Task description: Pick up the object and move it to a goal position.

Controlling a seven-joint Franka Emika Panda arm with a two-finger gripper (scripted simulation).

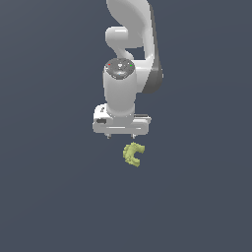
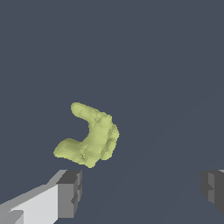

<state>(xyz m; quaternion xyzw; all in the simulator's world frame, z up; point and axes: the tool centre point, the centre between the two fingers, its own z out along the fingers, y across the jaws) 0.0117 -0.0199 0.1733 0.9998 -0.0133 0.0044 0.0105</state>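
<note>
The object is a small yellow-green lumpy chunk with a C-shaped notch, lying on the dark grey floor just below the white arm's hand in the exterior view. My gripper hangs above and slightly behind it, toward the exterior view's left, not touching it. In the wrist view the object lies ahead of the gripper, nearer one grey fingertip than the other. The fingers stand wide apart with nothing between them.
The white arm rises behind the hand to the top of the exterior view. A plain dark grey floor surrounds everything; no goal marker shows.
</note>
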